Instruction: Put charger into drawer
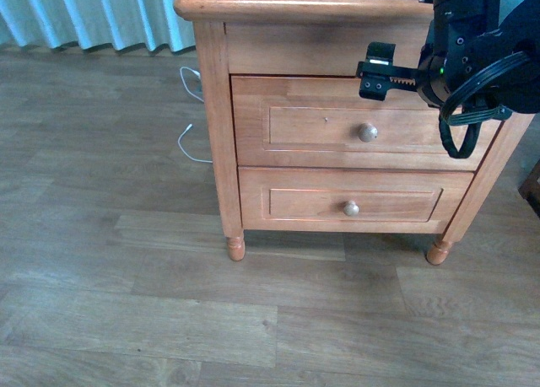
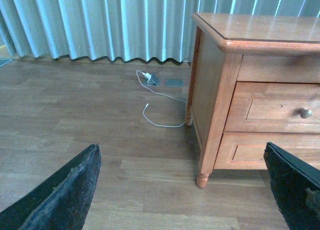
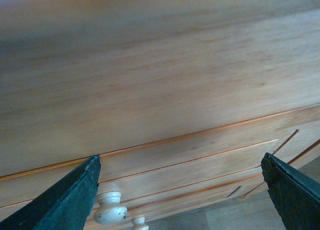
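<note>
The charger is in view near the curtain. The wooden cabinet (image 1: 218,134) has two drawers, both shut. The upper drawer (image 1: 295,126) carries a round knob (image 1: 368,132), and so does the lower drawer (image 1: 304,204). My right gripper (image 1: 373,70) hangs open just in front of the upper drawer's top edge, a little above its knob. In the right wrist view it (image 3: 180,190) faces the drawer front (image 3: 165,89) closely, with the knob (image 3: 110,210) near one finger. My left gripper (image 2: 182,190) is open and empty above the floor, left of the cabinet (image 2: 212,89).
A long thin white cable (image 1: 190,142) lies on the wooden floor left of the cabinet and runs to a plug (image 2: 148,78) near the curtain (image 2: 100,19). The cabinet's front leg (image 2: 202,180) stands between the left fingers in view.
</note>
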You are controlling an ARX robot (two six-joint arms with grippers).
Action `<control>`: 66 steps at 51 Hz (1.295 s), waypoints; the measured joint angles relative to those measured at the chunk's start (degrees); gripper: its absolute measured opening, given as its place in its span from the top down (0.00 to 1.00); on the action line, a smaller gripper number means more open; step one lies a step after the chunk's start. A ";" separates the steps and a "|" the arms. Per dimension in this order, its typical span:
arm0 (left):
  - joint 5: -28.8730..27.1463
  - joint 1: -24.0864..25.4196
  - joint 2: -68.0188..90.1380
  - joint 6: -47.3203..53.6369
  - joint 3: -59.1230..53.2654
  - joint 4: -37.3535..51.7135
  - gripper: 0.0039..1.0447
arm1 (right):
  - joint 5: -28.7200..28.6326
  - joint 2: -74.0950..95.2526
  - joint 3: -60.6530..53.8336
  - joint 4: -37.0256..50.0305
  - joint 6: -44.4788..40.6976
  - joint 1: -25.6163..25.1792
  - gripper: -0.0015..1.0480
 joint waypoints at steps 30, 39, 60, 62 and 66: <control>0.00 -0.02 0.00 0.00 0.00 0.00 0.05 | -8.13 -16.17 -12.00 -0.07 2.21 -2.67 0.08; 0.00 0.00 0.00 0.00 0.00 0.00 0.05 | -11.82 -27.19 -19.71 -3.54 2.16 -3.93 0.08; 0.00 0.00 0.00 0.00 0.00 0.00 0.05 | -12.50 -65.13 -32.41 -19.39 4.70 -3.13 0.08; 0.00 0.00 0.00 0.00 0.00 0.00 0.05 | -11.47 -68.76 -33.55 -21.05 4.79 -2.64 0.08; 0.00 -0.02 0.00 0.00 0.00 0.00 0.05 | -9.88 -75.25 -35.32 -24.55 4.92 -1.77 0.08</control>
